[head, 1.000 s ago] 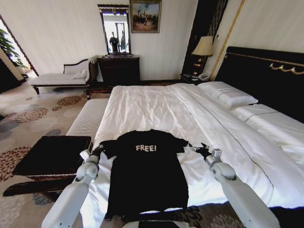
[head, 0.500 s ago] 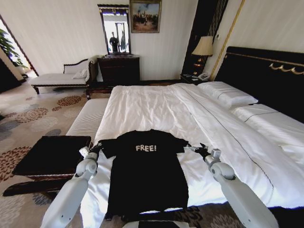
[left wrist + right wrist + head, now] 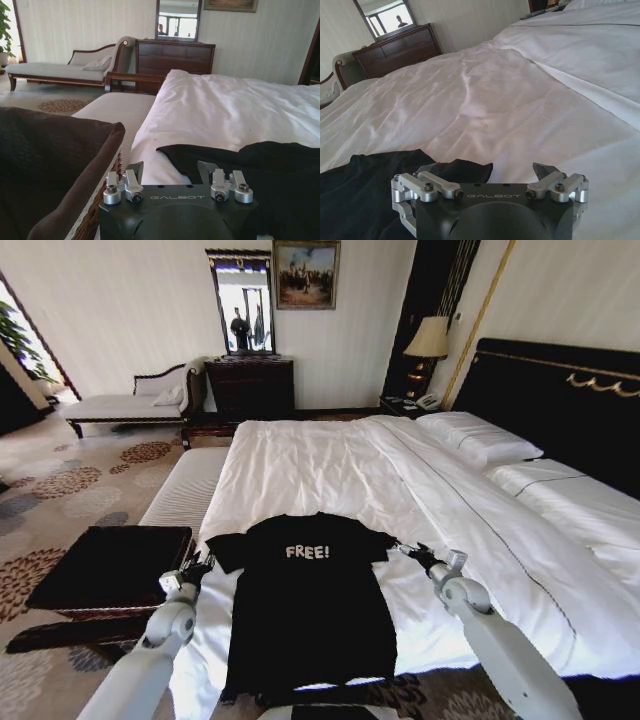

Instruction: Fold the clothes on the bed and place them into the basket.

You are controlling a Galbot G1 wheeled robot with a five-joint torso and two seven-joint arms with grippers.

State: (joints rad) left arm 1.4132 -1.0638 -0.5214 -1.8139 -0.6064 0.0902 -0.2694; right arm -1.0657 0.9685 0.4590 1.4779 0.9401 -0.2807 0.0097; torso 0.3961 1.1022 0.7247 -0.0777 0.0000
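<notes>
The clothes, a black T-shirt (image 3: 305, 610) with white "FREE!" lettering, lie spread flat at the near end of the bed (image 3: 330, 460). My left gripper (image 3: 196, 567) hovers open just off the shirt's left sleeve (image 3: 225, 152), its fingers (image 3: 134, 172) empty. At the right sleeve (image 3: 370, 190) my right gripper (image 3: 408, 551) is open, the sleeve tip lying between its spread fingers (image 3: 544, 172). The basket (image 3: 105, 565), wicker with black lining (image 3: 50, 155), sits empty left of the bed, beside my left arm.
A white-cushioned bench (image 3: 185, 490) runs along the bed's left side beyond the basket. Pillows (image 3: 480, 440) and a black headboard (image 3: 560, 400) are at right. A chaise (image 3: 130, 405), dresser (image 3: 250, 385) and lamp (image 3: 428, 340) line the far wall.
My left arm has drawn back toward me and slightly left, away from the sleeve. The right gripper has edged a little toward the right sleeve. The shirt has not moved.
</notes>
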